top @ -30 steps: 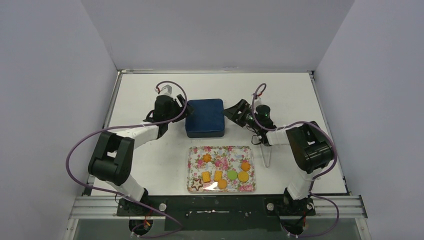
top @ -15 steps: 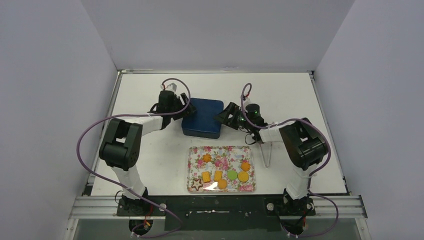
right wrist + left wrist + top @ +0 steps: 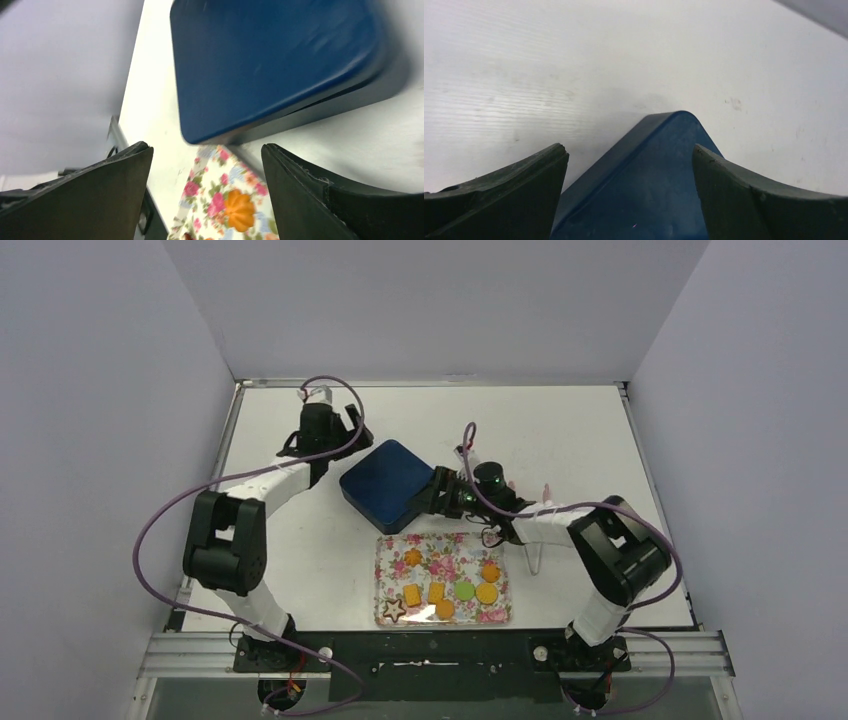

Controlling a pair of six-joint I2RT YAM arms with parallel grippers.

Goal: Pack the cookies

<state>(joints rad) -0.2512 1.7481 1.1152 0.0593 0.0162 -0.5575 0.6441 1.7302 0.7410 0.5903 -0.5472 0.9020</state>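
- Left claw (image 3: 628, 149): fingers spread wide, holding nothing. In its wrist view a corner of the blue box (image 3: 388, 485) lies between them.
- Right claw (image 3: 206, 147): wide open and empty, at the box's right corner.
- The box sits cornerwise at centre frame on the desk (image 3: 560, 430).
- Cookies (image 3: 445, 590) lie on the floral tray (image 3: 385, 545), lower centre, just below the box.

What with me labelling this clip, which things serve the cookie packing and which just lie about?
Job: small orange, green and brown cookies; flowered rectangular tray; dark blue rounded square box.
Lying about: thin pale V-shaped piece right of the tray, unidentifiable.
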